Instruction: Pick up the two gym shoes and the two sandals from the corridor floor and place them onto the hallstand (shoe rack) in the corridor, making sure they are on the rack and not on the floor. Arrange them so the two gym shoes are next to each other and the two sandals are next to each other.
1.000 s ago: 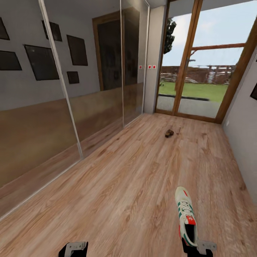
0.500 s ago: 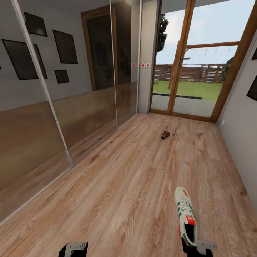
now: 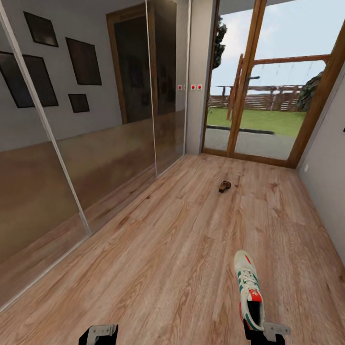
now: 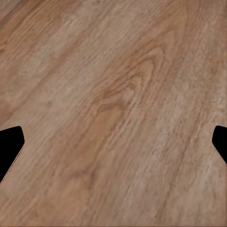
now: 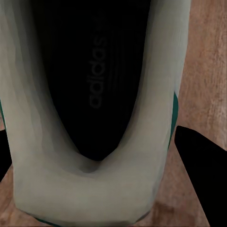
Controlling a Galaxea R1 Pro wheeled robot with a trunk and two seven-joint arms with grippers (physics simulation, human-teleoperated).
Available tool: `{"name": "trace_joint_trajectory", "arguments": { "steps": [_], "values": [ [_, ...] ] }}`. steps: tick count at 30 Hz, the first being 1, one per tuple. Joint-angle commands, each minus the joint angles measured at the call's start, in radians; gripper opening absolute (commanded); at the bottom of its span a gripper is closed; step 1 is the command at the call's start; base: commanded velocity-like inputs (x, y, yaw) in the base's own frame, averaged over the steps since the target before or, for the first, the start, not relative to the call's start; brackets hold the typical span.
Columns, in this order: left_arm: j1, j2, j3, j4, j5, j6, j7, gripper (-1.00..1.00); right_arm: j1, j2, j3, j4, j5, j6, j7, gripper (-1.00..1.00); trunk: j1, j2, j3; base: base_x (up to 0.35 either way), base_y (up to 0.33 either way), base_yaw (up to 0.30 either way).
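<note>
White with green stripes and a red tongue, one gym shoe [image 3: 249, 297] is carried by the right pincer [image 3: 262, 331] at the lower edge of the head view, its toe pointing forward along the corridor. Compared with one second ago, the whole picture has shifted: the mirrored wardrobe doors [image 3: 96, 143] now stand more to the left and the glass door [image 3: 268, 96] looks closer, so the camera and the robot have turned and moved, not the things. The shoe sits at the same place in the view, which I judge to mean the grip is firm during travel. A small brown object [image 3: 224, 186], probably one sandal, lies on the wood floor [image 3: 167, 249] far ahead near the glass door. The shoe rack is not to be seen here, so the robot must turn or drive on before it can put the shoe down. The right wrist view gives what the head view cannot: the dark inside of the gym shoe [image 5: 94, 94] and its heel, with the two dark fingers [image 5: 201, 165] closed against its sides. The left pincer [image 4: 113, 142] is wide apart and holds nothing, with bare floor planks under it.
</note>
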Motion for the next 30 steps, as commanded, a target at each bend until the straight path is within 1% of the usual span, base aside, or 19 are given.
{"name": "trace_joint_trajectory", "arguments": {
  "steps": [1, 5, 13, 24, 30],
  "values": [
    [-0.001, 0.000, 0.008, 0.001, -0.005, -0.003, -0.004, 1.00, -0.001, 0.000, -0.009, 0.001, 0.008, -0.003, 0.005, -1.00, 0.000, 0.000, -0.001, 0.340, 0.000, 0.000],
    [-0.001, 0.000, 0.008, 0.001, -0.004, -0.003, -0.004, 1.00, -0.001, 0.000, -0.009, 0.002, 0.007, -0.003, 0.003, -1.00, 0.000, 0.000, -0.001, 0.340, 0.000, -0.104],
    [-0.001, 0.000, 0.008, 0.002, -0.005, -0.003, -0.005, 1.00, -0.001, 0.000, -0.009, 0.002, 0.006, -0.003, 0.002, -1.00, 0.000, 0.000, -0.001, 0.340, -0.010, -0.280],
    [-0.001, 0.000, 0.008, 0.002, -0.005, -0.003, -0.005, 1.00, -0.001, 0.001, -0.009, 0.003, 0.006, -0.003, 0.003, -1.00, 0.000, 0.000, -0.001, 0.340, -0.083, -0.288],
    [-0.001, 0.000, 0.008, 0.001, -0.004, -0.003, -0.004, 1.00, -0.001, 0.001, -0.009, 0.003, 0.006, -0.003, 0.003, -1.00, 0.000, 0.000, -0.001, 0.340, -0.020, -0.285]
  ]
}}
